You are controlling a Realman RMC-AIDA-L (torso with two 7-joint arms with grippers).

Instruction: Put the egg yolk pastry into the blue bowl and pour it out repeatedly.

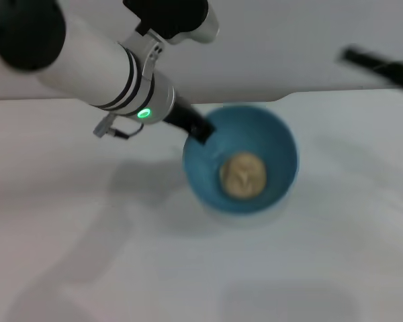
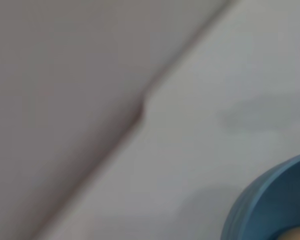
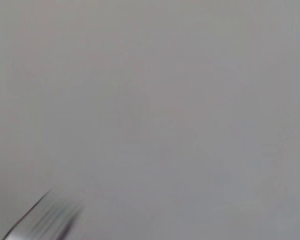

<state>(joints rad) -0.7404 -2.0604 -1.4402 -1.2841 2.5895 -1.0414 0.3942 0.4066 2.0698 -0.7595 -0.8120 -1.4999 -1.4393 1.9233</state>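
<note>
The blue bowl [image 1: 282,144] sits tilted over the white table in the head view, its opening facing me. The egg yolk pastry [image 1: 242,174] lies inside it, against the lower wall. My left gripper [image 1: 200,129] reaches in from the upper left and is shut on the bowl's back-left rim. The left wrist view shows a part of the bowl's rim [image 2: 262,200] and a sliver of the pastry [image 2: 299,234]. My right gripper [image 1: 381,65] hangs blurred at the far right, away from the bowl.
The white table [image 1: 87,255] spreads all round the bowl. Its back edge [image 1: 309,94] meets a grey wall just behind the bowl. The right wrist view shows a plain grey surface and a blurred gripper finger at the lower left.
</note>
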